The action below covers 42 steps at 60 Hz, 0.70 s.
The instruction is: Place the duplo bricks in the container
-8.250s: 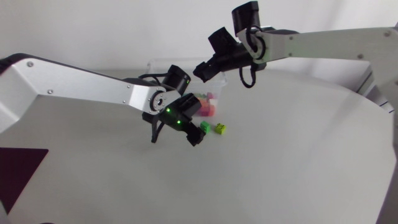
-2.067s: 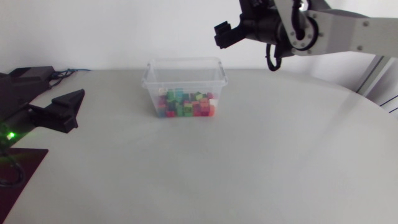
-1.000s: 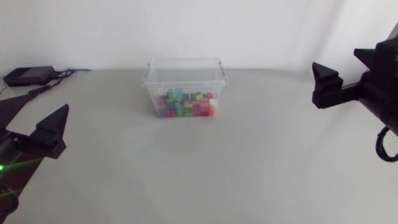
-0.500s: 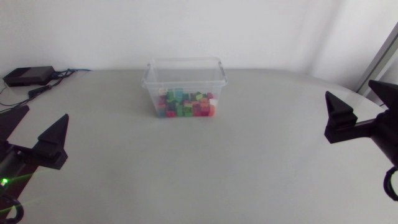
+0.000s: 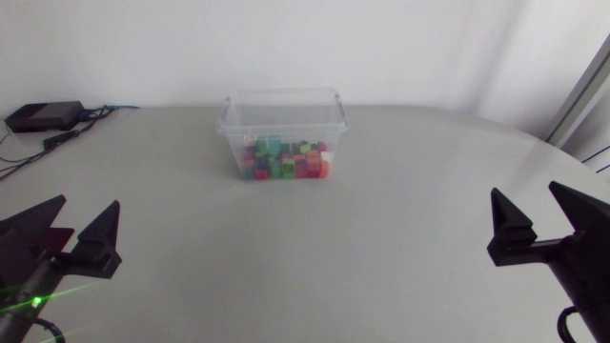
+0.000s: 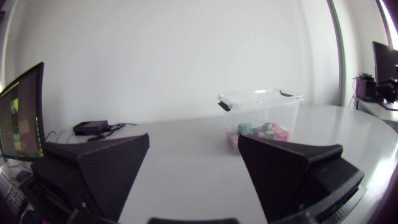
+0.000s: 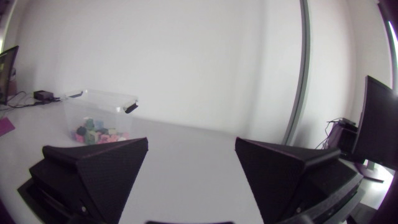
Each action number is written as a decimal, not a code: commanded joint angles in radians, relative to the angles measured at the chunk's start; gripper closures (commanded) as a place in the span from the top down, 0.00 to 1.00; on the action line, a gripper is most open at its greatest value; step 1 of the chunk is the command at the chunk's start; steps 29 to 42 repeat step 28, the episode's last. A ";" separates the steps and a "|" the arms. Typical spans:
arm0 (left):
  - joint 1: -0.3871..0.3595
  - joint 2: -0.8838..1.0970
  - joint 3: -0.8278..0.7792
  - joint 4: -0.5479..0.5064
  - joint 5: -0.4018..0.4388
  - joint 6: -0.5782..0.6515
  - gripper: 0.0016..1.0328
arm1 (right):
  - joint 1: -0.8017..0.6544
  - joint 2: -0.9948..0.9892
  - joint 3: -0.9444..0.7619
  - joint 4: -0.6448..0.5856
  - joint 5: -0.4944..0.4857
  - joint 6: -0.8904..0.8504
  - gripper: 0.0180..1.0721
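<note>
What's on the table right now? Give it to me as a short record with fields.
container: clear plastic tub, open top, upright at the far middle of the table
duplo bricks: mixed colours, piled inside the container
loose bricks: none visible
left gripper: open, empty, far from the container
right gripper: open, empty, far from the container

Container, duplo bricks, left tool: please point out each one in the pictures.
container (image 5: 284,131): head view, upper part of its clear front wall.
duplo bricks (image 5: 286,163): head view, middle of the pile inside the container.
left tool (image 5: 87,202): head view, the open gap midway between its two fingertips.
</note>
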<state>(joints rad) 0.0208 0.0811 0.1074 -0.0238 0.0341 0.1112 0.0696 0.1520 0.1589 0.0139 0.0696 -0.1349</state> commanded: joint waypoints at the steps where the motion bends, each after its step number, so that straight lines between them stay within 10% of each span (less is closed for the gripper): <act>1: -0.010 -0.026 -0.044 0.017 -0.014 -0.050 0.96 | -0.021 -0.043 -0.055 -0.010 -0.019 0.059 0.96; 42: -0.021 -0.081 -0.107 0.024 -0.034 -0.111 0.95 | -0.070 -0.152 -0.159 -0.014 -0.070 0.135 0.96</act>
